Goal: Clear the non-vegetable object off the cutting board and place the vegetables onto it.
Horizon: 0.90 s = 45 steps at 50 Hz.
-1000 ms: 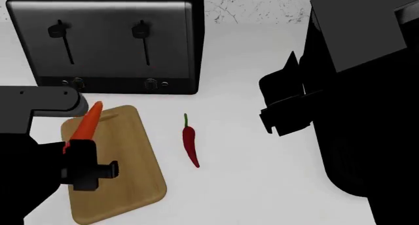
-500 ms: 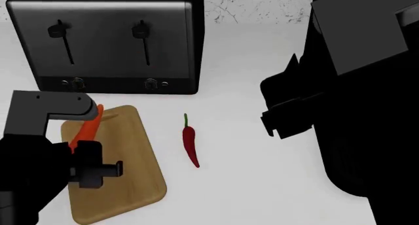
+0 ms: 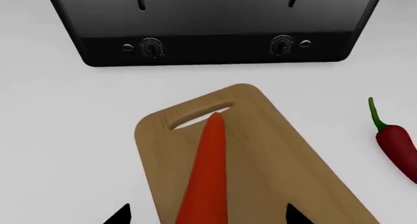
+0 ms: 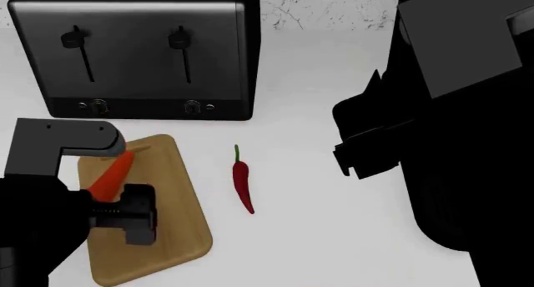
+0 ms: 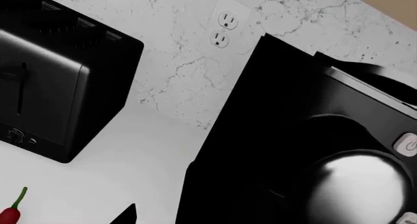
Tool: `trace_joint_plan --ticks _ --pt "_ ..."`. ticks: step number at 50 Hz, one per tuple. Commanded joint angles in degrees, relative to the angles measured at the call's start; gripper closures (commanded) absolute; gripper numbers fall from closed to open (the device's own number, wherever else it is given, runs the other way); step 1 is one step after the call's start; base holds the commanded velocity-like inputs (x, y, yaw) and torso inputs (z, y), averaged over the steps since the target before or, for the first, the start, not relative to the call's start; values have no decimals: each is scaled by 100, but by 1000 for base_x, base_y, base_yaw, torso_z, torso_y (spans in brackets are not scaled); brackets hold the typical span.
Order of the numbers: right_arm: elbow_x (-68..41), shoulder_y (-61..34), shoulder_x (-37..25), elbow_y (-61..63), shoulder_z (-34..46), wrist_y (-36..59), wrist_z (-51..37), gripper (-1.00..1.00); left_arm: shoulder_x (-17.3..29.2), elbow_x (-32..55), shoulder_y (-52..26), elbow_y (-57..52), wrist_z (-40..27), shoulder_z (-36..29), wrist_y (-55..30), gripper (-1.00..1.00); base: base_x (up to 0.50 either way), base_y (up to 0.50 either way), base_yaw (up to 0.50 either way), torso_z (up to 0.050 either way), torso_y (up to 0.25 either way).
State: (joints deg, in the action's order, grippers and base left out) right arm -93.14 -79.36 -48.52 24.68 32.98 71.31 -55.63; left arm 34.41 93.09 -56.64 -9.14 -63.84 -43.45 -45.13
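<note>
Open around the carrot (image 4: 111,176) on the cutting board (image 4: 179,227) at lower left, the left claw (image 4: 125,215) should move clear of it, then fetch the chili (image 4: 242,181) lying mid-bench.

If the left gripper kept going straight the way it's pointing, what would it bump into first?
Probably the cutting board: the left gripper points down at it, with the carrot between its open fingertips. The carrot's tip already lies near the slot handle. Beyond that stands the black toaster. Depth is hard to judge.
</note>
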Motion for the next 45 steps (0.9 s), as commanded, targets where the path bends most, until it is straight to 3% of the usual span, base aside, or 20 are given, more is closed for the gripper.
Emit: trace_joint_plan --ticks 1,13,26,40,45 --pt "31 -86 114 -20 -114 36 101 -100 12 203 -156 -313 -65 251 -52 -100 0 0 0 0 0" --pt "-39 -205 176 -97 -30 93 54 -100 467 987 -396 -1285 -480 673 -48 -100 0 0 0 0 0" --pt "-119 -287 355 -385 113 144 222 -100 737 1132 -510 -1790 -518 964 70 -100 0 0 0 0 0" --pt "-651 -274 650 -1151 94 -29 588 -100 1240 1079 262 -2634 -370 1681 846 -100 0 0 0 0 0" --pt "-640 -343 802 -1561 133 -57 795 -100 1480 1018 945 -2946 -260 2049 1319 -100 0 0 0 0 0"
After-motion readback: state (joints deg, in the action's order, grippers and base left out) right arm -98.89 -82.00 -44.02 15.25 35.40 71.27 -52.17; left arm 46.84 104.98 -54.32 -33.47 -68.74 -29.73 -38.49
